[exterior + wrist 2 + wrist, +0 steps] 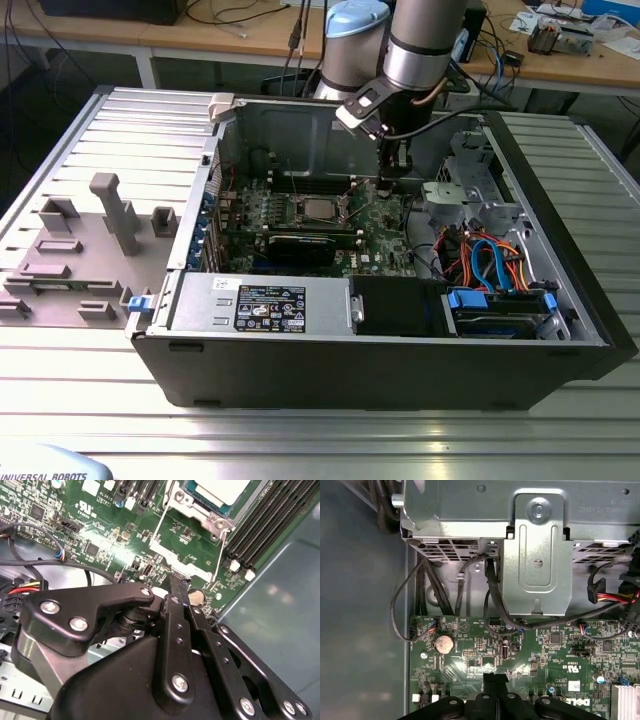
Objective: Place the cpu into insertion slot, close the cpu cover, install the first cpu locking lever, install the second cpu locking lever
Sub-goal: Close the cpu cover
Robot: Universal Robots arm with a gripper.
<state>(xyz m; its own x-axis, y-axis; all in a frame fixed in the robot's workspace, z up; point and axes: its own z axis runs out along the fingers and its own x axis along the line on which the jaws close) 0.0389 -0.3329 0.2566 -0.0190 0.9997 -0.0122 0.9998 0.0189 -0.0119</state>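
Note:
The cpu point(318, 208) point(220, 489), a flat chip with a silver top, lies in the insertion slot point(300, 214) point(178, 497) on the green board inside the open computer case. The cpu cover point(175, 555), a silver frame, looks swung open on the slot's side nearest my gripper. Two thin wire levers point(156, 527) point(220, 555) stand unlatched along the slot. My gripper point(393, 180) point(175, 582) point(495, 678) hangs over the board to the exterior view's right of the slot. Its black fingers are shut with nothing visible between them, and they touch neither cover nor levers.
A power supply point(260, 300) and black card point(300, 245) sit at the case front. The drive cage point(470, 190) point(535, 565) and coloured cables point(490, 260) crowd the exterior view's right. Memory slots point(265, 520) flank the socket. A coin battery point(443, 642) is near the gripper tip.

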